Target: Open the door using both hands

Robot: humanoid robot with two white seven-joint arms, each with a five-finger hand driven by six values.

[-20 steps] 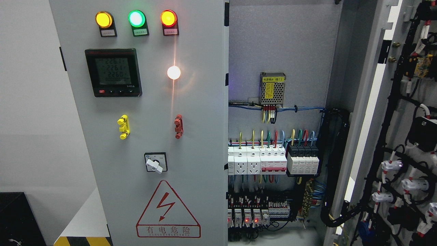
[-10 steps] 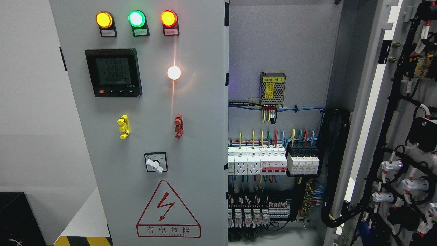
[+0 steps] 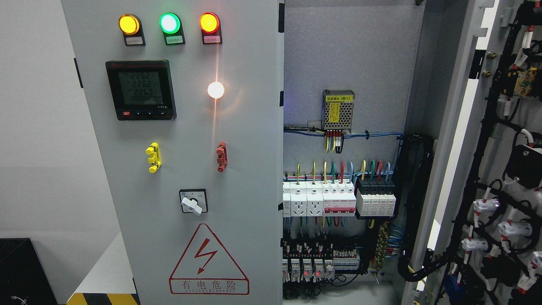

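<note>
No robot hand shows anywhere in the head view, so the state of the fingers cannot be told, and neither can which arm is nearer. The right door [image 3: 487, 169] is swung wide at the right of the frame, its wired inner face towards us, exposing the cabinet interior [image 3: 347, 63]. The left door [image 3: 237, 262] fills the middle and left of the frame and looks closed or nearly so, its free edge running top to bottom just left of the interior; that long vertical edge is where any next pull would seem to be made. By my reading, one door is done and one may remain. On the left door: yellow, green and red lamps [image 3: 169, 23] upper left, a meter [image 3: 140, 90] showing 226-something on several lines, a rotary switch [image 3: 193, 201], and a warning triangle [image 3: 208, 260] reading 有电危险. Inside, a yellow label on the power supply [image 3: 338, 109] is too small to read surely.
</note>
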